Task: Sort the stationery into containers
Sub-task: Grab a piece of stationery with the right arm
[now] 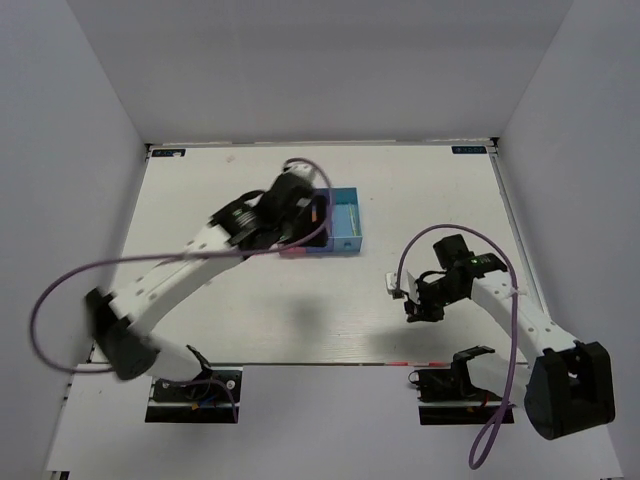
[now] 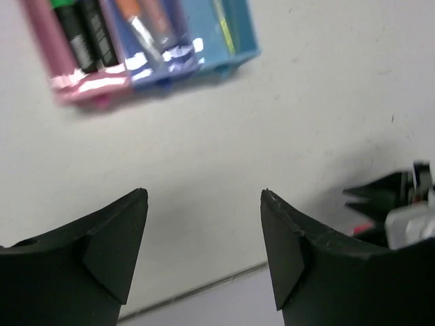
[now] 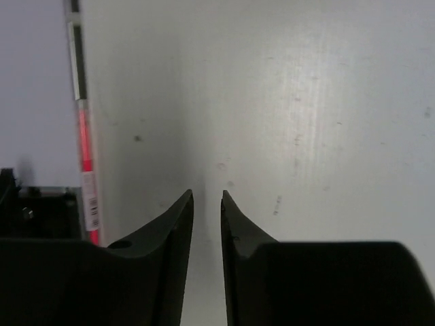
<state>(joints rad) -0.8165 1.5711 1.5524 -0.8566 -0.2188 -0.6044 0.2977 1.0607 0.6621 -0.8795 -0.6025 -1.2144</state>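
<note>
L end effector (image 2: pixel 204 193) fingers wide apart, over table (image 2: pixel 238 149) nr bins (image 2: pixel 163 73); black markers (image 2: pixel 81 37) lie in pink bin. R end effector (image 3: pixel 207 195) fingers nearly together, gripping nothing.

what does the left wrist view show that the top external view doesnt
Only the left wrist view: black markers in the pink bin, an orange highlighter in the dark blue-purple bin; also the left hand, open and empty.
Only the top external view: the whole left arm and right arm, the purple cables, the table out to its edges.
Both: the light blue bin with a thin yellow-green stick in it, the table, the right hand.
</note>
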